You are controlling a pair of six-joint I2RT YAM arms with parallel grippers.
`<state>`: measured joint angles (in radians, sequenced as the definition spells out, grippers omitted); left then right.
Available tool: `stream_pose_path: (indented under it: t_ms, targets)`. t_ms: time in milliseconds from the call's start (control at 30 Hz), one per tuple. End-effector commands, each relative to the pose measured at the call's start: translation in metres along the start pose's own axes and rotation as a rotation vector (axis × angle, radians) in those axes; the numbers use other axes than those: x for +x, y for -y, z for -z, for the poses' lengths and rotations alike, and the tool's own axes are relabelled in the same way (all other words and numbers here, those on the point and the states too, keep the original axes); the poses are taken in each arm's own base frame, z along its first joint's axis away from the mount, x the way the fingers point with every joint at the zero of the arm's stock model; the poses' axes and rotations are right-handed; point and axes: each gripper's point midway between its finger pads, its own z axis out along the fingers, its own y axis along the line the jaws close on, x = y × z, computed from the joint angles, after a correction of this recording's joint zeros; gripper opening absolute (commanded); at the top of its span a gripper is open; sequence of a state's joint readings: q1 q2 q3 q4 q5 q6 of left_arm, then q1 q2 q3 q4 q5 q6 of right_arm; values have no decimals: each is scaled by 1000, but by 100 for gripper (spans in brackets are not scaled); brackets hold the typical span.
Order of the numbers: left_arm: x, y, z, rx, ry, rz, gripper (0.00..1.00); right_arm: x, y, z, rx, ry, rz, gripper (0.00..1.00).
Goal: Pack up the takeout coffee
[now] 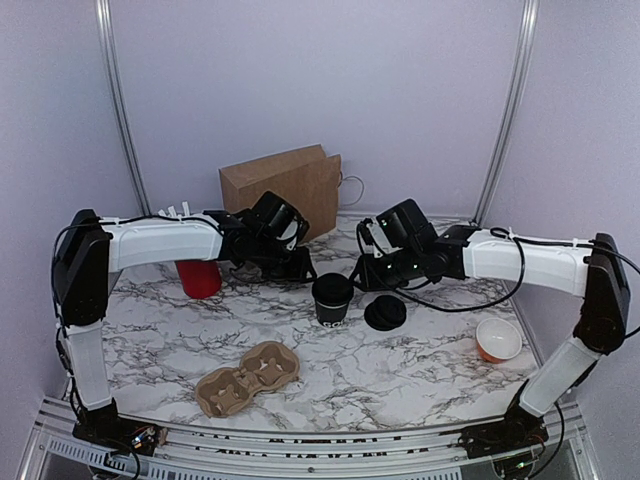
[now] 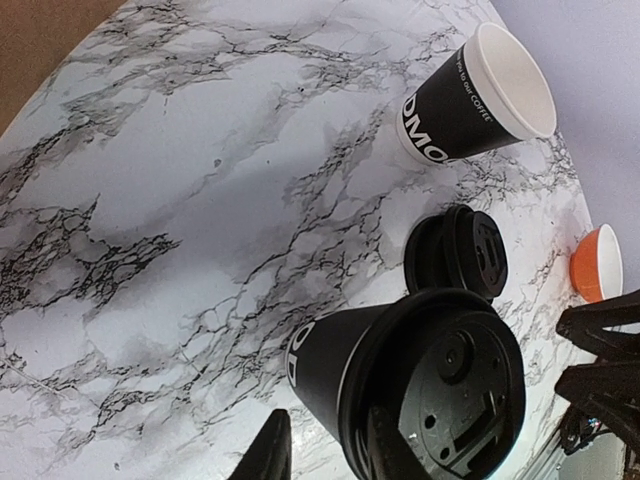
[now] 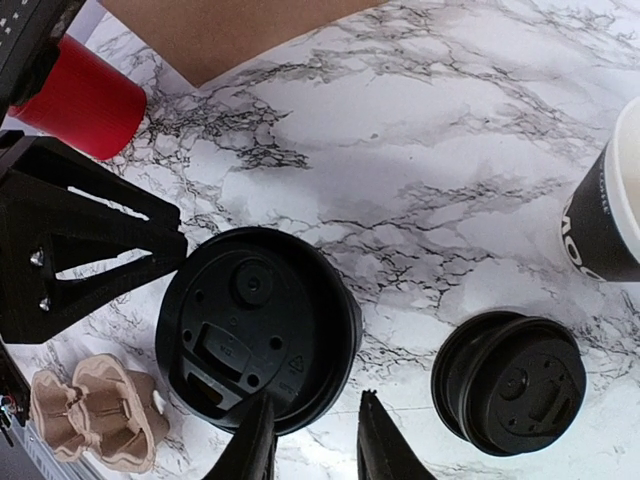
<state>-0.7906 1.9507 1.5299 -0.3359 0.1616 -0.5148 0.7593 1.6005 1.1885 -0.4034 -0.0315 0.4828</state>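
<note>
The takeout coffee [image 1: 332,297], a small black paper cup with white print and a black lid, stands upright mid-table. It fills the lower part of the left wrist view [image 2: 400,385] and shows lid-up in the right wrist view [image 3: 258,328]. My left gripper [image 1: 298,266] hovers just behind and left of it, open; one of its fingers [image 2: 385,445] overlaps the cup's rim in the picture. My right gripper [image 1: 369,272] hangs just behind and right of the cup, open [image 3: 315,445], with bare marble between its fingers.
A stack of black lids [image 1: 385,313] lies right of the cup. An open black cup with a white inside [image 2: 480,95] stands beyond. A brown paper bag [image 1: 285,190] is at the back, a red cup [image 1: 200,277] left, a cardboard carrier [image 1: 250,378] in front, an orange cup [image 1: 498,340] right.
</note>
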Motion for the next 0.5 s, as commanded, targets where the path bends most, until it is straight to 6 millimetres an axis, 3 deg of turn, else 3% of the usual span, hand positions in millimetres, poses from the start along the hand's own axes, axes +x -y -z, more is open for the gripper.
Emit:
stream_pose_path:
  t_ms: [0,200,467]
  targets:
    - [-4,-8,20,-29,14,6,26,-12,1,8,-21,60,-40,27]
    - [5,-4,33,5,2,26,26,-10,6,2,-44,54,-72,24]
    - [15,5,27,50,-27,47,26,-7,7,-6,-61,43,-95,22]
